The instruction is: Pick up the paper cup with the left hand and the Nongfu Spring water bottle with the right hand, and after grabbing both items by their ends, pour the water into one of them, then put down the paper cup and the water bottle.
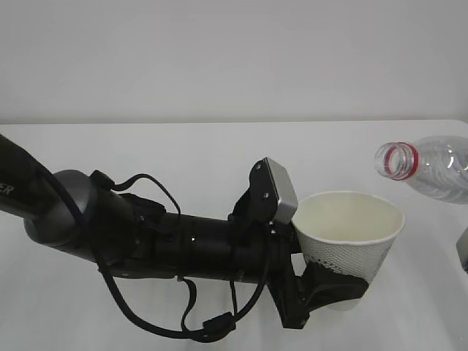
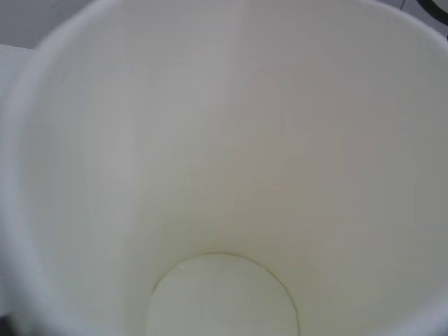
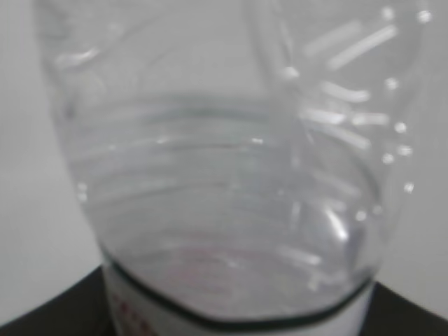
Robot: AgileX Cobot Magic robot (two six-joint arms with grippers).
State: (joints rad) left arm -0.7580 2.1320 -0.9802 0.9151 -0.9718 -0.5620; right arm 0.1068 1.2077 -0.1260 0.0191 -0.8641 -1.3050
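Note:
The paper cup (image 1: 351, 241) is held upright above the table, white with a dotted side and a cream inside. My left gripper (image 1: 338, 289) is shut on its lower part, black fingers (image 1: 322, 285) wrapped round the base. In the left wrist view the cup's inside (image 2: 224, 140) fills the frame and its bottom looks bare. The Nongfu Spring water bottle (image 1: 431, 167) hangs tilted at the upper right, uncapped, its red-ringed mouth pointing left over the cup's rim. No stream of water shows. My right gripper (image 3: 231, 329) is shut on the bottle (image 3: 224, 175) at its label.
The white table (image 1: 183, 153) runs back to a pale wall. My left arm (image 1: 146, 241) with looping cables lies across the front left. A grey part (image 1: 463, 252) shows at the right edge.

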